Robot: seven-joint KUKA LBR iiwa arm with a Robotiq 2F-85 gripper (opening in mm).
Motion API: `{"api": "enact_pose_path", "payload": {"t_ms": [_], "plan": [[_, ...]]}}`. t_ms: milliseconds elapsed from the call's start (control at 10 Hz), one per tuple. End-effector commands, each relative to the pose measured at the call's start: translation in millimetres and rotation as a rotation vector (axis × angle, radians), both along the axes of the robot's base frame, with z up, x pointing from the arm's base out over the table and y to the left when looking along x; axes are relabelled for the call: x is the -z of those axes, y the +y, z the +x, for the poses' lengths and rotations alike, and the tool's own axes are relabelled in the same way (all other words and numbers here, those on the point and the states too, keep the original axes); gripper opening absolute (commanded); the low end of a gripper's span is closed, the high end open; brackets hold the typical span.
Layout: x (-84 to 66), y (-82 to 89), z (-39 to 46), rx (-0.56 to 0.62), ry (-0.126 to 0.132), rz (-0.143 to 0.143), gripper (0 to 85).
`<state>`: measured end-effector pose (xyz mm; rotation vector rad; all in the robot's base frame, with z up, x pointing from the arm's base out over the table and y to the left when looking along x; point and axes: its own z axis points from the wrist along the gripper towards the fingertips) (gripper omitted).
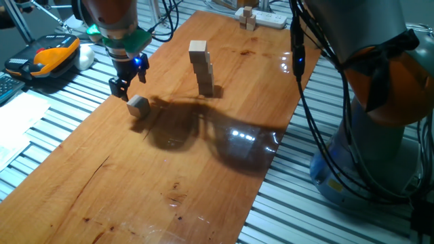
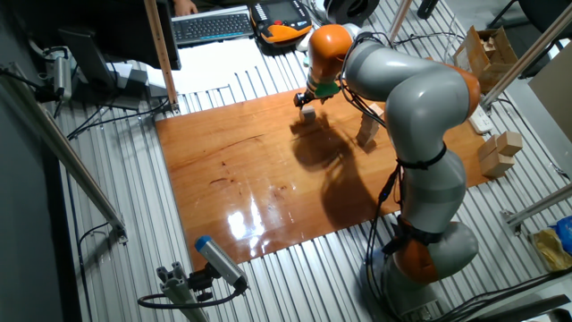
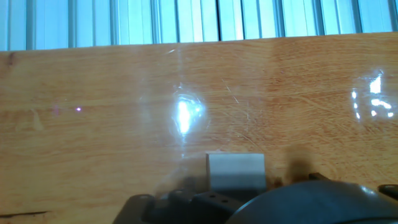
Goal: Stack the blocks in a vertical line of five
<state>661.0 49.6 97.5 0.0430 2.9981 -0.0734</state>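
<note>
So the loose block sits by itself in the left-centre of one fixed view, flat on the wooden board, and the gripper hangs just above and a touch to its upper left. The fingers look wide apart with nothing between them, not touching the cube as far as I can tell. In the hand view the cube pokes out at bottom centre, right at the edge of the hand's housing.

The stack stands upper centre, looks like four cubes, and it's a bit crooked, with the top one offset from the ones under it.

Handling-wise, I'd guess you've got a light, stiff, plain wood cube: no squish, not fragile, fairly grippy. You probably want to pinch it on two opposite flat faces, around mid-height, squared up to the jaws so it doesn't twist. The real risk is likely the wobbly stack, not the block itself.
</note>
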Motion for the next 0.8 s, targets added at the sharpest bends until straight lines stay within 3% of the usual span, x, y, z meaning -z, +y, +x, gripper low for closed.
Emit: {"api": "enact_pose_path", "payload": {"t_ms": [0,100,400,600,700], "plan": [[2.2,0.1,0.4,-0.003,0.002,0.003,85.0],[3.8,-0.1,1.1,-0.009,0.007,0.003,85.0],[10.3,-0.7,4.5,-0.025,0.058,-0.010,85.0],[13.4,0.8,7.0,-0.030,0.109,-0.025,85.0],[14.3,1.4,6.6,-0.031,0.116,-0.028,85.0]]}}
